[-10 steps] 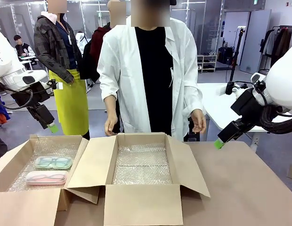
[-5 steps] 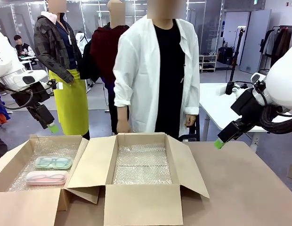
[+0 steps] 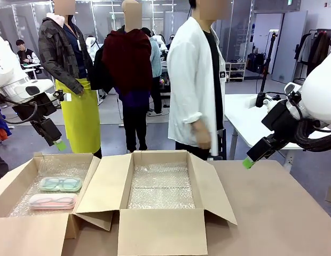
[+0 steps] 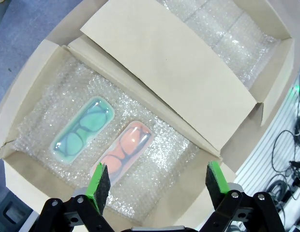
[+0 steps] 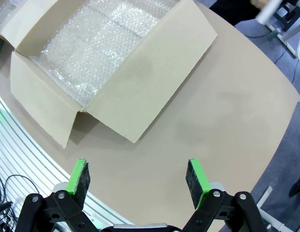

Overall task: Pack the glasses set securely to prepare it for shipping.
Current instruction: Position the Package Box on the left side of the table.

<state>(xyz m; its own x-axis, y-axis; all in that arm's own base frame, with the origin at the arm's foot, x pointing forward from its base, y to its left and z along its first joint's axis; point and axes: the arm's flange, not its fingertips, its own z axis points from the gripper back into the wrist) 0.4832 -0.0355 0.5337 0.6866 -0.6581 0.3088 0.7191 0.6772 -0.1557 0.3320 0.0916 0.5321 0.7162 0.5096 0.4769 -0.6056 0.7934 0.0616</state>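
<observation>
We saw the left claw (image 4: pixel 153 181), jaws apart, above the pink case (image 4: pixel 127 151) and mint case (image 4: pixel 84 129), lying parallel; right claw (image 5: pixel 138 181), also apart, was farther off.

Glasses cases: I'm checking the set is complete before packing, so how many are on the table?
2. The mint green case and the pink case lie side by side on bubble wrap in the left cardboard box, green farther from the robot. None seems hidden.

Robotics lab: white robot arm (image 3: pixel 16 80) at a table (image 3: pixel 277 213), person in white lab coat (image 3: pixel 195 85) at far side.
</observation>
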